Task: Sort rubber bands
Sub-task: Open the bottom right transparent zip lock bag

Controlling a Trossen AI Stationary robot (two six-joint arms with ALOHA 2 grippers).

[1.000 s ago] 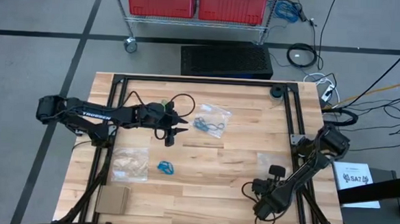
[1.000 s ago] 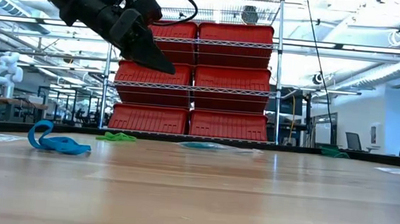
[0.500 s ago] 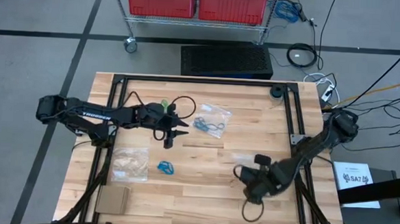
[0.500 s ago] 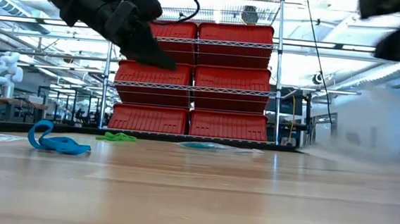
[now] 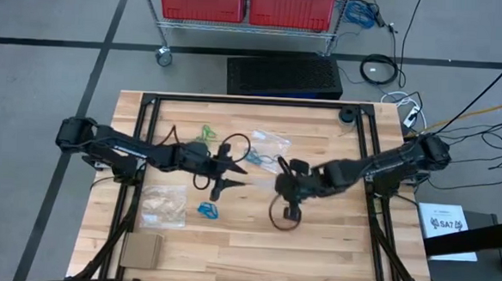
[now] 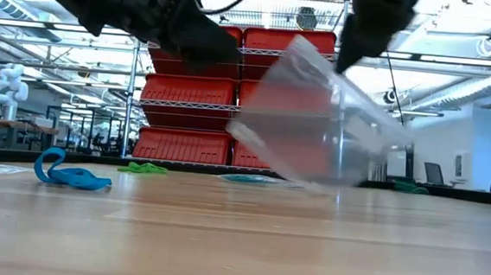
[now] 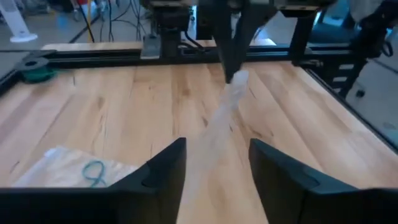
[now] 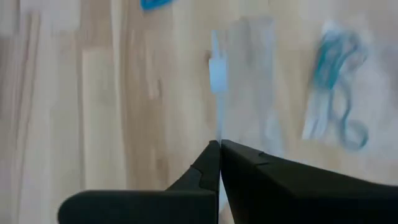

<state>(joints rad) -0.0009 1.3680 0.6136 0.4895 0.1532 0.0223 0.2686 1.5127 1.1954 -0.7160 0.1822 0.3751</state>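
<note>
My left gripper (image 5: 232,176) hangs over the wooden table (image 5: 315,238), fingers spread wide, behind and to the right of the bright blue rubber-band cluster (image 5: 208,211); the green rubber bands (image 5: 205,133) lie further back. Right of that gripper, the grey-teal rubber bands (image 8: 337,68) sit inside a flat clear plastic bag (image 5: 272,142). My right gripper (image 5: 285,185) pinches an empty clear plastic bag (image 6: 316,125), dangling beside my left fingers.

right claw (image 5: 280,184): swung from near-right corner to table centre, carrying clear bag (image 6: 316,125) | left claw (image 5: 237,176): shifted toward it
</note>
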